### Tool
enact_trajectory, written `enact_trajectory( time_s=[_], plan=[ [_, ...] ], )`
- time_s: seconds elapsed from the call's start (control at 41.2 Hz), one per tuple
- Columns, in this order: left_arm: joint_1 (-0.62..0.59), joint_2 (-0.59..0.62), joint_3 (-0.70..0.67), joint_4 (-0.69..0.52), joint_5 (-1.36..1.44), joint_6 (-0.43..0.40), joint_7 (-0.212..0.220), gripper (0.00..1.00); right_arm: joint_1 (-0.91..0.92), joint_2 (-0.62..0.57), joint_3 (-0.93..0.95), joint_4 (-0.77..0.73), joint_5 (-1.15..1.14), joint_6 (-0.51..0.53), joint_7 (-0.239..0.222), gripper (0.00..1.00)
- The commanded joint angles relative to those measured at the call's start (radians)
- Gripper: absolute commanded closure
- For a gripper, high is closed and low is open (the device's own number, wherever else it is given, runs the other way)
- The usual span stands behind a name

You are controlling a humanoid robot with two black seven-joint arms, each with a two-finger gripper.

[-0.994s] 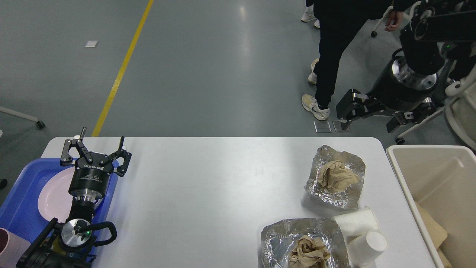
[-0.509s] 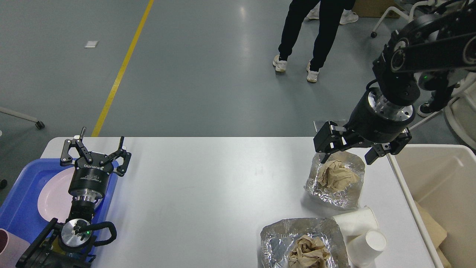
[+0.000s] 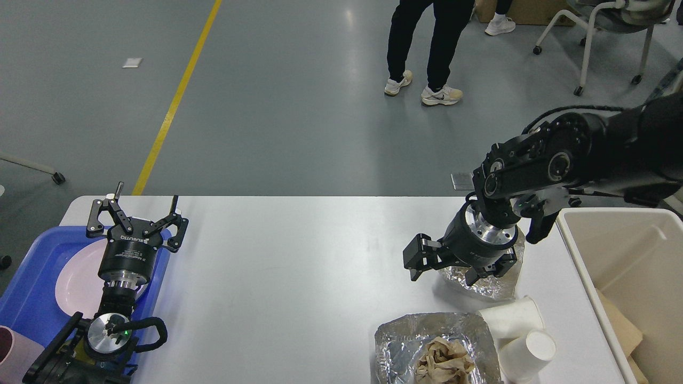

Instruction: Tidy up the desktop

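Note:
The white desktop (image 3: 299, 266) carries two foil trays. My right gripper (image 3: 443, 277) is still high above the table, in front of the far foil tray (image 3: 499, 287) in my view, jaws open and pointing down at its left side; the arm hides most of that tray and whatever lies in it. Crumpled brown paper (image 3: 443, 364) sits in the near foil tray (image 3: 397, 344). Two white paper cups (image 3: 512, 317) (image 3: 528, 349) lie tipped beside it. At the table's far left, my left gripper (image 3: 145, 205) is open and holds nothing.
A blue tray (image 3: 29, 298) with a pink plate (image 3: 74, 282) and a pink cup (image 3: 10, 346) sits at the left edge. A beige bin (image 3: 613, 256) holding brown paper stands right of the table. A person (image 3: 427, 48) and a chair (image 3: 608, 21) are beyond.
My right arm has swung down and leftward from beyond the table's far right corner to in front of the far foil tray in my view, hiding its paper. The left arm has not moved. The person moved a little.

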Motion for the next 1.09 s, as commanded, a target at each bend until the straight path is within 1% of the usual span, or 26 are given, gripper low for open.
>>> enact_trajectory(
  time_s=[0.0,0.024,0.048,0.073,0.097,0.145,0.267,0.291,0.412,0.485,0.703,1.067],
  plan=[
    [0.0,0.0,-0.001,0.0,0.0,0.0,0.0,0.04,-0.088,0.039,0.003,0.005,0.056,-0.069,-0.035,0.03],
    [0.0,0.0,0.001,0.0,0.0,0.0,0.0,0.04,-0.096,0.047,0.006,0.013,0.056,-0.072,-0.042,0.04],
    [0.0,0.0,0.001,0.0,0.001,0.0,0.0,0.04,-0.119,0.061,0.01,0.034,0.055,-0.084,-0.052,0.09],
    [0.0,0.0,0.001,0.0,0.0,0.0,0.0,0.04,-0.135,0.067,0.012,0.036,0.052,-0.092,-0.055,0.1],
    [0.0,0.0,-0.001,0.0,0.0,0.0,0.0,0.04,-0.153,0.075,0.014,0.036,0.048,-0.101,-0.058,0.1],
    [0.0,0.0,0.001,0.0,0.0,0.0,0.0,0.04,-0.211,0.114,0.015,0.026,0.036,-0.16,-0.059,0.09],
    [0.0,0.0,-0.001,0.0,0.0,0.0,0.0,0.04,-0.291,0.148,0.015,0.018,0.01,-0.206,-0.061,0.09],
    [0.0,0.0,-0.001,0.0,0.0,0.0,0.0,0.04,-0.32,0.159,0.015,0.009,0.001,-0.236,-0.062,0.09],
    [0.0,0.0,0.001,0.0,0.0,0.0,0.0,0.04,-0.368,0.167,0.014,-0.002,-0.002,-0.307,-0.062,0.07],
    [0.0,0.0,-0.001,0.0,0.0,0.0,0.0,0.04,-0.403,0.167,0.014,-0.031,-0.002,-0.312,-0.064,0.05],
    [0.0,0.0,0.001,0.0,0.0,0.0,0.0,0.04,-0.483,0.171,0.003,-0.106,-0.002,-0.321,-0.064,0.05],
    [0.0,0.0,-0.001,0.0,0.0,0.0,0.0,0.04,-0.564,0.194,0.0,-0.175,-0.005,-0.324,-0.065,0.08]
  ],
)
